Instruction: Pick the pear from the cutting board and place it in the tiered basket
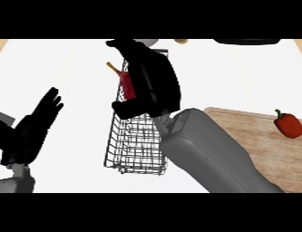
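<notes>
The right hand (146, 77) hangs over the wire tiered basket (136, 149), fingers curled; the pear is partly visible in its grip. Right of it, past the forearm, a red pepper (289, 124) sits on the cutting board (260, 140). The left hand (29, 129) rests open, white counter (66, 68) between it and the basket.

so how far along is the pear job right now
Done: no pear shows on the cutting board; only a red pepper lies there. In hand: the right hand reaches over the wire tiered basket; it holds the pear. The left hand rests open at left. Left: letting go and drawing back.
</notes>
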Motion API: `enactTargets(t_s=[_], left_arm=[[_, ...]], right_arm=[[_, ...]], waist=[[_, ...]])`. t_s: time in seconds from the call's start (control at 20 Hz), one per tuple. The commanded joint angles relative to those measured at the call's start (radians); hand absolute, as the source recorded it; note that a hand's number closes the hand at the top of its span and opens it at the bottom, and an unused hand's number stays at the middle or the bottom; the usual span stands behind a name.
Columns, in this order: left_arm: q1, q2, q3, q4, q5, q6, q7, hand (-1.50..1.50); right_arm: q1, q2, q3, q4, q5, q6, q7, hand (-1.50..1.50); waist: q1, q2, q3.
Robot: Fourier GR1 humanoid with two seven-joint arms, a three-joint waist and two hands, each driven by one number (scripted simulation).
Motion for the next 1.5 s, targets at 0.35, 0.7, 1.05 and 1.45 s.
enactTargets(t_s=[0.35, 0.7, 1.05, 1.45], left_arm=[[-0.033, -0.006, 0.001, 0.060, -0.014, -0.010, -0.026, 0.00], [0.001, 0.019, 0.031, 0.011, 0.006, -0.019, -0.007, 0.00], [-0.004, -0.013, 0.006, -0.025, -0.001, 0.002, 0.023, 0.00], [-0.011, 0.026, 0.056, 0.069, 0.016, -0.049, -0.052, 0.00]], right_arm=[[-0.038, 0.001, -0.016, 0.016, -0.258, -0.260, 0.019, -1.50], [-0.001, 0.001, -0.261, -0.177, -0.409, -0.241, 0.033, -1.50], [0.005, -0.131, -0.495, -0.195, -0.480, -0.248, -0.023, -1.50], [0.154, -0.356, -0.742, -0.243, -0.707, -0.041, -0.105, -1.50]], waist=[[0.008, 0.003, 0.000], [-0.012, -0.003, 0.001], [-0.011, -0.003, 0.001], [-0.016, 0.000, 0.000]])
